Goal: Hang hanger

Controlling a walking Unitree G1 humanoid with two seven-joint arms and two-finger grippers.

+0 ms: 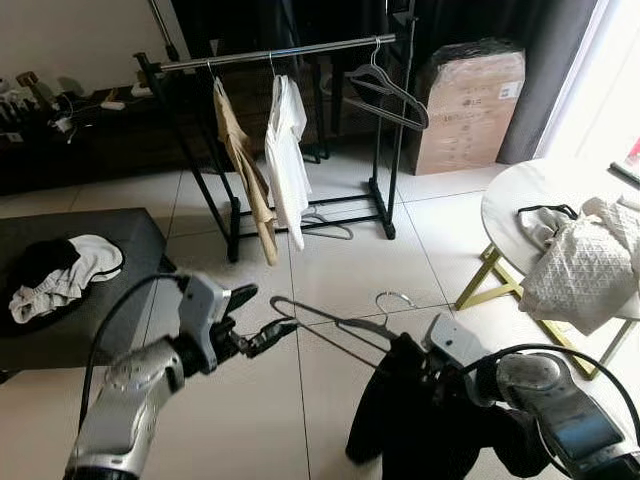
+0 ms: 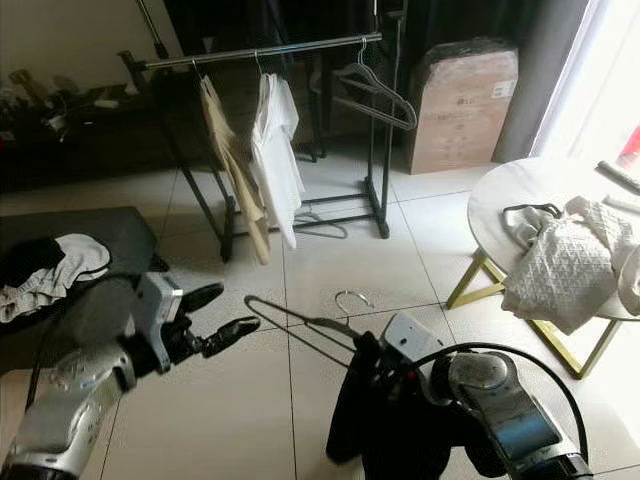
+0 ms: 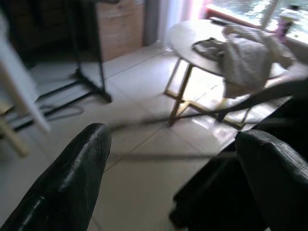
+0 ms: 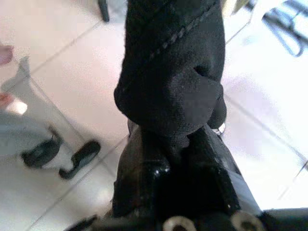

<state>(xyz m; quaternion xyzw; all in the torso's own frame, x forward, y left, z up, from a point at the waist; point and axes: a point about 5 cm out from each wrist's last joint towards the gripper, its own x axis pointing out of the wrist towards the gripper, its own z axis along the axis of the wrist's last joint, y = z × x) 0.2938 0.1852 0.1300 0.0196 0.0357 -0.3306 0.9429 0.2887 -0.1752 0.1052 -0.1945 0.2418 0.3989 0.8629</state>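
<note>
A thin grey hanger [image 1: 340,322] with a black garment [image 1: 400,420] draped on it hangs over the tiled floor in front of me. My right gripper [image 4: 178,149] is shut on the bunched black cloth at the hanger's right side. My left gripper [image 1: 258,315] is open at the hanger's left end, and the blurred bar [image 3: 183,156] runs between its fingers [image 3: 72,178]. Further off stands the clothes rack [image 1: 270,52]. On it hang a tan garment [image 1: 245,170], a white shirt [image 1: 290,150] and an empty dark hanger [image 1: 385,90].
A round table [image 1: 505,205] with pale cloth [image 1: 580,260] stands to the right. A cardboard box [image 1: 465,100] sits behind the rack's right end. A dark low table [image 1: 130,235] with clothes is at the left. Another hanger [image 1: 325,222] lies on the floor under the rack.
</note>
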